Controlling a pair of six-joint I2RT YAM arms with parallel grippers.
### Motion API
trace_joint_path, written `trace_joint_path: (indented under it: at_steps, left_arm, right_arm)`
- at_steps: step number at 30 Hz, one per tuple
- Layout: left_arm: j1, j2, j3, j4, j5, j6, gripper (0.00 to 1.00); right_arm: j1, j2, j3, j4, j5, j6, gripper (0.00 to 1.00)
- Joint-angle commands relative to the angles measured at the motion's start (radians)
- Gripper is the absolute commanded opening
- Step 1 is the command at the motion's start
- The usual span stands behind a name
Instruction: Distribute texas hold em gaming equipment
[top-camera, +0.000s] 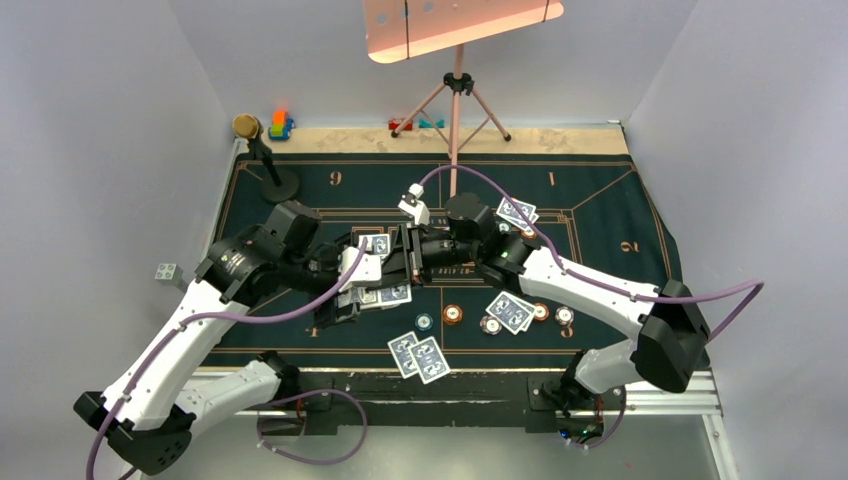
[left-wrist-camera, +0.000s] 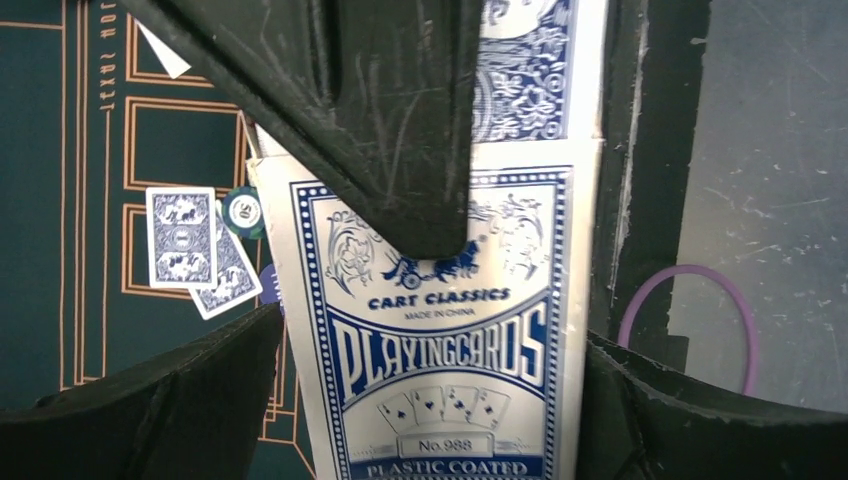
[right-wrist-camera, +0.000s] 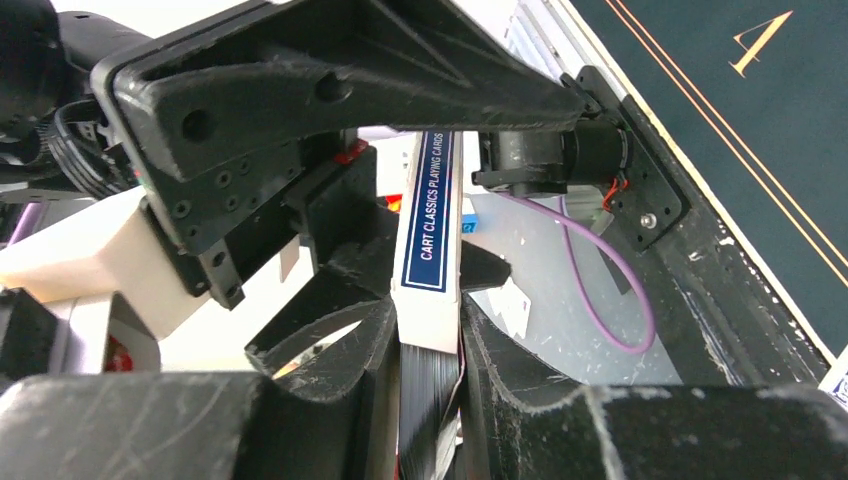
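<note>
Both arms meet over the middle of the green poker mat (top-camera: 600, 200). My left gripper (left-wrist-camera: 430, 330) is open around the width of a blue and white playing-card box (left-wrist-camera: 440, 370). My right gripper (right-wrist-camera: 428, 320) is shut on the deck of cards (right-wrist-camera: 430, 390) sticking out of the box (right-wrist-camera: 430, 220); one of its fingers (left-wrist-camera: 400, 120) overlaps the box face. Blue-backed cards lie in pairs on the mat (top-camera: 418, 357), (top-camera: 510, 312), (top-camera: 517, 212). A teal chip (top-camera: 425, 322), an orange chip (top-camera: 454, 314) and a pinkish chip (top-camera: 490, 325) lie near the front.
A gold-topped black stand (top-camera: 262, 155) rises at the mat's back left, with toy blocks (top-camera: 281, 124) behind it. A pink tripod (top-camera: 457, 110) stands at the back centre. A small grey cube (top-camera: 166, 271) sits off the mat's left edge.
</note>
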Motion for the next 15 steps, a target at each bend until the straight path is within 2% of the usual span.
trace_joint_path:
  at_steps: [1,13,15]
  left_arm:
    - [-0.007,-0.008,-0.008,0.063,-0.052,0.039,1.00]
    - [-0.007,-0.060,0.021,0.041,-0.046,0.033,1.00]
    - [-0.008,-0.069,0.019,0.033,-0.035,0.036,0.95]
  right_arm:
    - [0.004,-0.007,0.029,0.087,-0.013,0.040,0.27]
    - [0.001,-0.014,-0.011,0.092,-0.033,0.040,0.26]
    - [0.000,-0.009,-0.012,0.096,-0.037,0.042,0.26]
